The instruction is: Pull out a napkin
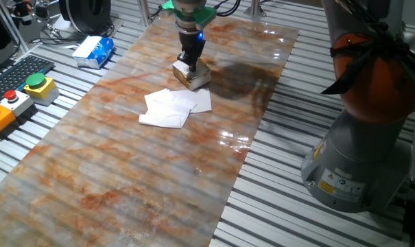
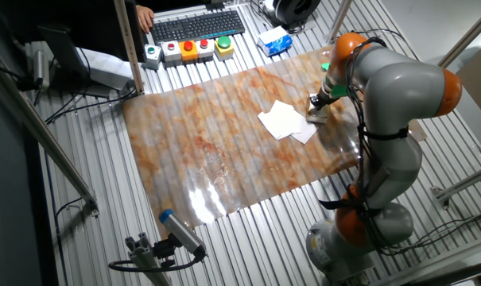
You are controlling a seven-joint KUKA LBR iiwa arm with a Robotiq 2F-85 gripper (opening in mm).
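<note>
The end effector points straight down at the top of a small tan box, which sits on the marbled surface toward its far end in one fixed view. Its dark fingers reach the box's upper face, where a bit of white shows at the opening. Whether the fingers are spread or pressed together on that white bit cannot be told from either view (the tips are too small and partly hidden by the wrist above them).

Loose napkins lie flat on the surface just beside the box, on the side nearer the camera in that same view. They overlap each other in a rough fan, several white sheets with corners pointing different ways, and the nearest sheet's edge comes close to the box's base. None of them touches the end effector; they lie below and to one side of it.

From the other fixed view the arm bends over from its base at the surface's edge, and the end effector comes down on the box, with the white napkins spread just beside it toward the middle of the surface.

Off the surface, a blue-and-white packet rests on the slatted bench, well apart from the box. A button panel sits further along that bench.
</note>
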